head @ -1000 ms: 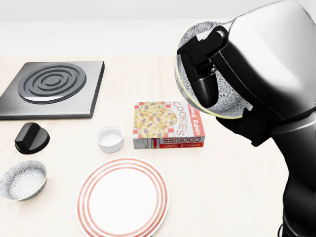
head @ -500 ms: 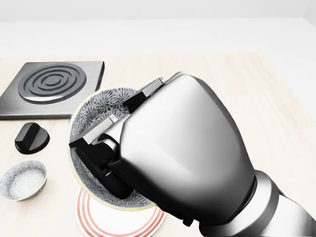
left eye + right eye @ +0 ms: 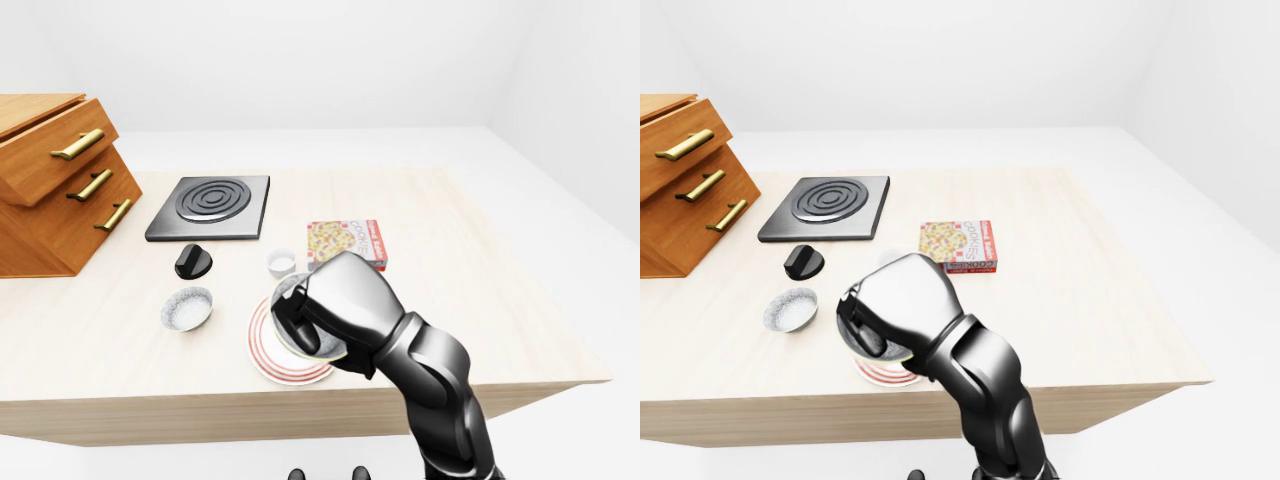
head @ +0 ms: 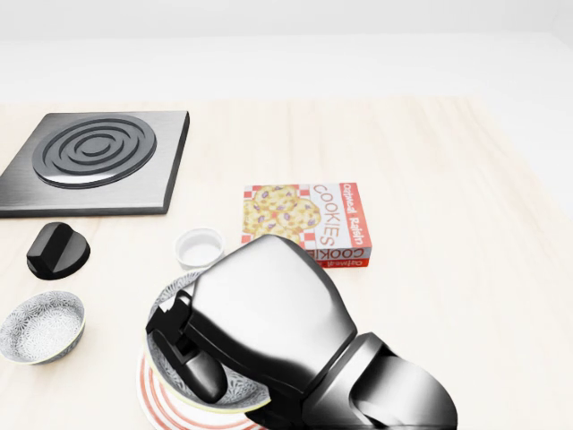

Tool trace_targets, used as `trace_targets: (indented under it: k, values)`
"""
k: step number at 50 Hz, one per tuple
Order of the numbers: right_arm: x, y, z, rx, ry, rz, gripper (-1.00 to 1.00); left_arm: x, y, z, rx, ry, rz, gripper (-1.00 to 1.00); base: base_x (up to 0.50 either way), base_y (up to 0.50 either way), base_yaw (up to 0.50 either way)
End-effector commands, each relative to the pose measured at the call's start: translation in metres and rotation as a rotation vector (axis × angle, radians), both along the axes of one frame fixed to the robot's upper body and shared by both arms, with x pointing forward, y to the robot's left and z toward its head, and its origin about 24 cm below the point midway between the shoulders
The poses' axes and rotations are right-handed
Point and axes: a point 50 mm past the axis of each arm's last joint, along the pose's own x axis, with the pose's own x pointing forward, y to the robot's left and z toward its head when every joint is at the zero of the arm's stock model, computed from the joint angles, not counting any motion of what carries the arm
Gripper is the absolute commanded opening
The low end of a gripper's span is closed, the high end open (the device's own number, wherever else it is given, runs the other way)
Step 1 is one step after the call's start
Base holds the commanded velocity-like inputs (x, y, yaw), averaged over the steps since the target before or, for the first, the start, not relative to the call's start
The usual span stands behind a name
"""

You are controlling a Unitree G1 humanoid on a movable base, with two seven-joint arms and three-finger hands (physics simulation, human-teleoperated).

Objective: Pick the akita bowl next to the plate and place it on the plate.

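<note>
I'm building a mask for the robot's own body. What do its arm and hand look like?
Only the right arm shows: glossy black, in bulbous segments. The right hand has a rounded, glossy silver-grey shell and black fingers. No cables or markings visible.

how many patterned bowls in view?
2. Held bowl in the right hand over the plate; second bowl on the table, head view's lower left. The hand may hide more.

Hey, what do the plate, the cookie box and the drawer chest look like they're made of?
The plate is probably glazed ceramic: smooth white with red rings. The cookie box looks like printed cardboard, with flat faces and sharp edges. The drawer chest looks like wood with visible grain, and its handles look like brass.
</note>
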Motion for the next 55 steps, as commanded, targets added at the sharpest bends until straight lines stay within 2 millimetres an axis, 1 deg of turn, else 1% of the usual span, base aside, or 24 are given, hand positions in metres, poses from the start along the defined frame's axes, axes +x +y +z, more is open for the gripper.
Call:
trace_targets:
  k: [1, 2, 4, 5, 9, 13, 14, 20, 25, 29, 31, 33, 38, 40, 43, 45, 48, 50, 52, 55]
  values:
    - [0.030, -0.003, -0.028, -0.102, 0.124, -0.070, -1.00, 0.001, 0.000, -0.002, -0.001, 0.003, -0.003, 1.00, 0.00, 0.00, 0.00]
    - [0.029, -0.003, -0.028, -0.095, 0.126, -0.071, -1.00, 0.001, 0.000, -0.002, -0.001, 0.004, -0.003, 1.00, 0.00, 0.00, 0.00]
    - [0.031, -0.003, -0.034, -0.108, 0.152, -0.078, -1.00, 0.002, 0.000, -0.002, -0.001, 0.005, -0.004, 1.00, 0.00, 0.00, 0.00]
    - [0.030, -0.002, -0.040, -0.122, 0.175, -0.079, -1.00, 0.002, 0.000, -0.001, 0.000, 0.005, -0.004, 1.00, 0.00, 0.00, 0.00]
    - [0.033, 0.001, -0.048, -0.164, 0.195, -0.092, -1.00, 0.003, -0.001, -0.002, -0.001, 0.007, -0.007, 1.00, 0.00, 0.00, 0.00]
    - [0.044, -0.001, -0.052, -0.177, 0.157, -0.157, -1.00, 0.004, -0.001, -0.002, -0.002, 0.008, -0.008, 1.00, 0.00, 0.00, 0.00]
    - [0.051, -0.001, -0.053, -0.176, 0.139, -0.185, -1.00, 0.003, -0.002, -0.001, -0.002, 0.007, -0.007, 1.00, 0.00, 0.00, 0.00]
    - [0.059, -0.005, -0.057, -0.186, 0.097, -0.247, -1.00, 0.003, -0.002, -0.001, -0.003, 0.007, -0.006, 1.00, 0.00, 0.00, 0.00]
    - [0.051, -0.006, -0.062, -0.199, 0.049, -0.284, -1.00, 0.003, -0.002, -0.001, -0.002, 0.008, -0.005, 1.00, 0.00, 0.00, 0.00]
    - [0.040, 0.000, -0.057, -0.177, 0.029, -0.263, -1.00, 0.003, -0.002, -0.001, -0.003, 0.008, -0.006, 1.00, 0.00, 0.00, 0.00]
    - [0.040, 0.001, -0.054, -0.179, -0.014, -0.275, -1.00, 0.003, -0.002, -0.001, -0.003, 0.008, -0.006, 1.00, 0.00, 0.00, 0.00]
    - [0.040, 0.001, -0.057, -0.181, -0.015, -0.280, -1.00, 0.004, -0.002, -0.001, -0.002, 0.009, -0.007, 1.00, 0.00, 0.00, 0.00]
    - [0.028, 0.003, -0.066, -0.204, -0.071, -0.295, -1.00, 0.004, -0.001, -0.004, -0.004, 0.011, -0.007, 1.00, 0.00, 0.00, 0.00]
    - [0.024, 0.004, -0.073, -0.216, -0.073, -0.300, -1.00, 0.003, -0.001, -0.005, -0.005, 0.011, -0.007, 1.00, 0.00, 0.00, 0.00]
    - [0.020, 0.004, -0.080, -0.228, -0.075, -0.297, -1.00, 0.003, -0.001, -0.005, -0.005, 0.011, -0.007, 1.00, 0.00, 0.00, 0.00]
    - [0.021, 0.005, -0.081, -0.232, -0.081, -0.296, -1.00, 0.003, -0.001, -0.005, -0.005, 0.011, -0.007, 1.00, 0.00, 0.00, 0.00]
    - [0.022, 0.006, -0.076, -0.221, -0.078, -0.290, -1.00, 0.003, 0.000, -0.006, -0.005, 0.012, -0.007, 1.00, 0.00, 0.00, 0.00]
    - [0.020, 0.007, -0.078, -0.221, -0.043, -0.278, -1.00, 0.004, 0.000, -0.006, -0.006, 0.011, -0.007, 1.00, 0.00, 0.00, 0.00]
    - [0.020, 0.007, -0.078, -0.223, -0.047, -0.277, -1.00, 0.004, 0.000, -0.006, -0.006, 0.011, -0.007, 1.00, 0.00, 0.00, 0.00]
    - [0.018, 0.009, -0.085, -0.237, -0.009, -0.263, -1.00, 0.003, 0.000, -0.007, -0.007, 0.011, -0.007, 1.00, 0.00, 0.00, 0.00]
